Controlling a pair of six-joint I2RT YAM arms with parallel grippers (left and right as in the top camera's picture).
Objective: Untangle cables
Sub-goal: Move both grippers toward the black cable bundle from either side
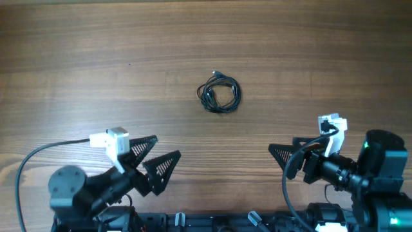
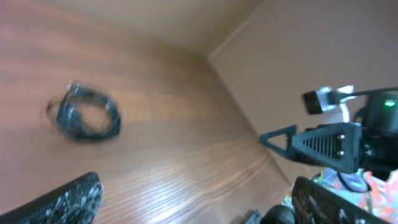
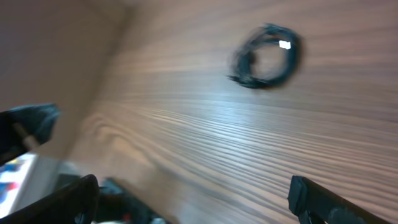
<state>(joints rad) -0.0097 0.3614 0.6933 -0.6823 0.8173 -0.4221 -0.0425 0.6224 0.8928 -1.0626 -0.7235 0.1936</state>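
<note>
At the near edge of the tabletop (image 1: 96, 51) both grippers are held high, one on each side; the left gripper (image 1: 167, 145) has its jaws spread wide with nothing between them, and the right gripper (image 1: 286, 151) looks the same, wide apart and empty; neither is anywhere near touching the work yet, so I'd say the step in hand is just the first reach. Further out, about mid-table and roughly between the two arms, the cables (image 1: 207, 95) lie flat in one small tight coil, well apart from both grippers; at the coil's far side a little plug end (image 1: 215, 73) pokes out, which looks like the obvious place to start. My take: bring one gripper down over the thick side of the coil and pinch it as an anchor, then send the other to that loose plug end and draw it slowly away; the wire is thin and light, so without an anchor the whole bundle will probably just slide along the wood; the fingertips likely need to go right down to the surface to get under a strand. Both wrist views are blurry, so I can't tell how many cables there are or where they cross; go gently.
</note>
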